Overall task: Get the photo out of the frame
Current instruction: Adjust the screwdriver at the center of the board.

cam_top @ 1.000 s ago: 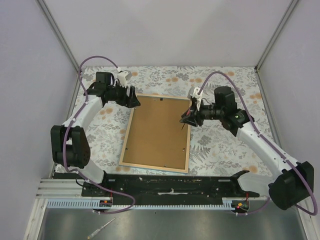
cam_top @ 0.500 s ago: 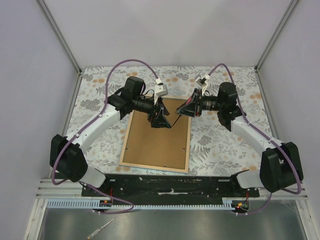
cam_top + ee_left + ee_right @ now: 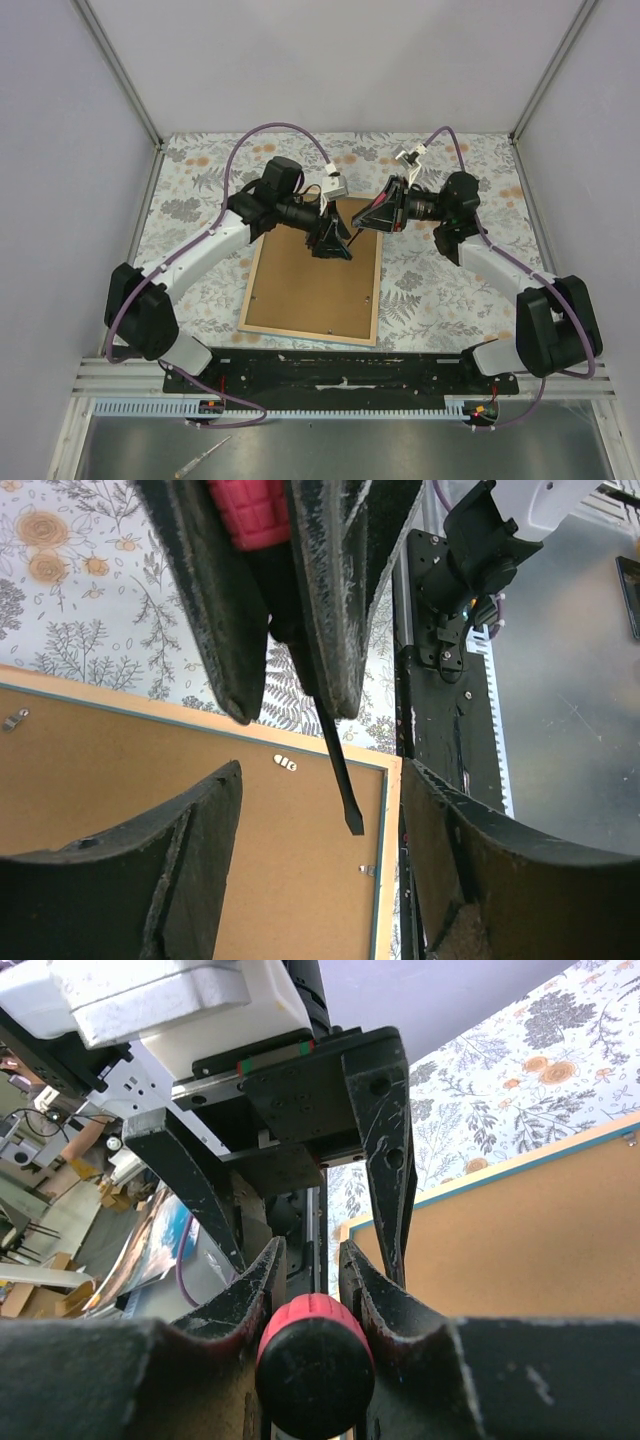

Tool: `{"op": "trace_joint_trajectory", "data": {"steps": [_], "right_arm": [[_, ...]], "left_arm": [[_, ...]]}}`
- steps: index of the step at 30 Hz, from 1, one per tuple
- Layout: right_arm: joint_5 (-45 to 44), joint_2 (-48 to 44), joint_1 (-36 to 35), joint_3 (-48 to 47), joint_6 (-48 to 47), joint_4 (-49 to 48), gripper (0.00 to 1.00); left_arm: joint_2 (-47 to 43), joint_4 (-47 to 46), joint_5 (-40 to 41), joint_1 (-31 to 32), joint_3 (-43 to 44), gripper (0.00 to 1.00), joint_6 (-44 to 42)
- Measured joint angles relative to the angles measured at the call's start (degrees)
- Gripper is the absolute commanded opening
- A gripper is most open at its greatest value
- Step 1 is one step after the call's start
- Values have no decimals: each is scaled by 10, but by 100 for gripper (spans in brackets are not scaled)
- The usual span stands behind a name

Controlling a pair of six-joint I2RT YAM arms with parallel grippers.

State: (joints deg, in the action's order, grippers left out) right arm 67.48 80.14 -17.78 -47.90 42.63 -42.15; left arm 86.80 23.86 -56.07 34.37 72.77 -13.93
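The frame [image 3: 375, 290] lies face down on the floral table cover, its light wood back up. Of the photo [image 3: 312, 275] only the brown board back shows; the print is hidden. My right gripper [image 3: 376, 218] is shut on a red-handled screwdriver [image 3: 315, 1360] above the frame's far right part. The black blade [image 3: 338, 770] points down at the board [image 3: 130, 780], its tip high above it. My left gripper [image 3: 322, 770] stands open around the blade's lower end, touching nothing, facing the right gripper's fingers [image 3: 225, 610].
Small metal clips [image 3: 285, 763] sit along the frame's inner edge [image 3: 381, 830]. The black base rail [image 3: 340, 372] runs along the near edge. A second screwdriver [image 3: 200, 462] lies on the metal shelf below. Grey walls close in on the left, far and right sides.
My left arm swung from the frame's far left corner in over the board to meet the screwdriver. My right gripper lifted and moved toward the far edge, still holding the screwdriver.
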Motion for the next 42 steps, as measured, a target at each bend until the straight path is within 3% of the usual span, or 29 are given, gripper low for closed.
{"op": "trace_joint_trajectory", "data": {"steps": [3,5,6,8,11,15,18,23,25,31,33,37,42], "right_arm": [[0,7,0,7,24,-30,0],[0,13,0,12,37,-45,0],[0,15,0,14,42,-49,0],[3,16,0,16,42,-53,0],[10,16,-1,13,2,-32,19],[24,16,-2,-40,-126,143,32],[28,16,-3,-79,-224,279,33],[37,18,-6,-100,-288,380,33],[39,22,-9,-106,-305,408,29],[35,24,-20,-114,-344,457,4],[33,24,-23,-116,-353,468,0],[32,25,-26,-127,-380,499,18],[33,32,-28,-144,-419,538,29]], "left_arm": [[6,-3,0,9,0,49,4],[11,-3,0,14,0,9,9],[14,-3,0,16,0,2,11],[18,-3,4,19,0,2,21],[20,2,14,16,0,2,30],[20,11,40,16,-1,2,27],[20,16,50,16,-1,2,20],[21,38,60,22,-1,2,3],[22,47,66,26,-1,2,-3],[24,67,77,34,-1,2,-8],[24,72,78,35,-1,2,-10],[24,75,79,37,-1,2,-12],[24,75,81,37,-1,2,-16]]}}
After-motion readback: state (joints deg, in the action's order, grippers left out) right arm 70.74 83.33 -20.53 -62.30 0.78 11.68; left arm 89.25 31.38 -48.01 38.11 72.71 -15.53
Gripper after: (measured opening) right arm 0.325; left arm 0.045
